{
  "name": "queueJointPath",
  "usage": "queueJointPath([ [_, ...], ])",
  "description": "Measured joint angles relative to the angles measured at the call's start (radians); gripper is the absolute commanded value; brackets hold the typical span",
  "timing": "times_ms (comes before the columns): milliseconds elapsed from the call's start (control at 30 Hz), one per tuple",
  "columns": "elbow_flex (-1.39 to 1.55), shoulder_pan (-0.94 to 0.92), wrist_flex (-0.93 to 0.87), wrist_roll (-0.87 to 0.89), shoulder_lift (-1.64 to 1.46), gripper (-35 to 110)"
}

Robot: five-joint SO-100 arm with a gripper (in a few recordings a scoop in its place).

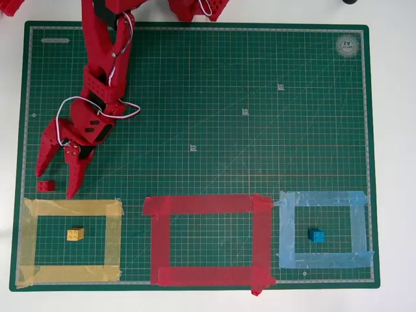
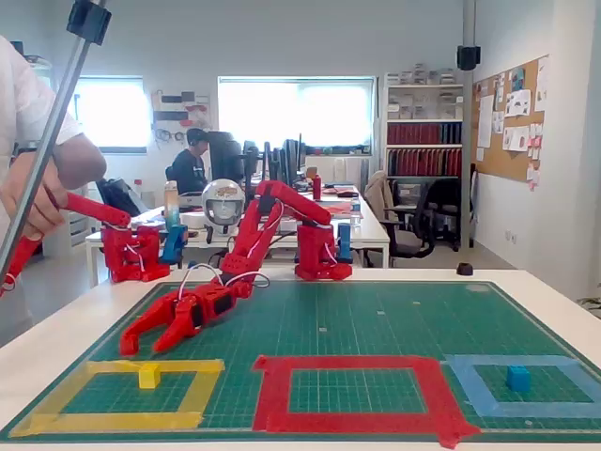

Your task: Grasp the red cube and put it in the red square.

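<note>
Overhead view: my gripper (image 1: 57, 182) stood spread open and empty just above the yellow tape outline (image 1: 70, 208), the red cube (image 1: 46, 186) lying just past the tip of one finger; the red square (image 1: 207, 205) sat to that outline's right. Fixed view: my gripper (image 2: 146, 344) hung low over the green mat (image 2: 376, 324) behind the yellow outline's (image 2: 131, 395) far edge, the cube not discernible.

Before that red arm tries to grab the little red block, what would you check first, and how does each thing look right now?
1. Gripper open: ok.
2. Red cube between the fingers: not yet, just past the tip of one finger in the overhead view.
3. Gripper low enough to close on the cube: ok.
4. Red square free inside: ok, bare green mat only.
5. Yellow block and blue block out of the way: ok, each in its own tape outline.
</note>
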State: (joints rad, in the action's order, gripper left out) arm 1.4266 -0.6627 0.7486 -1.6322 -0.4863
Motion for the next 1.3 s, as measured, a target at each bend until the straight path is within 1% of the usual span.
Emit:
queueJointPath([
  [500,-0.198,-0.02,-0.025,0.0,0.12,35],
  [567,-0.218,-0.021,-0.029,0.0,0.132,30],
  [733,-0.227,-0.021,-0.029,0.0,0.137,27],
  [1300,-0.233,-0.021,-0.066,0.0,0.135,27],
])
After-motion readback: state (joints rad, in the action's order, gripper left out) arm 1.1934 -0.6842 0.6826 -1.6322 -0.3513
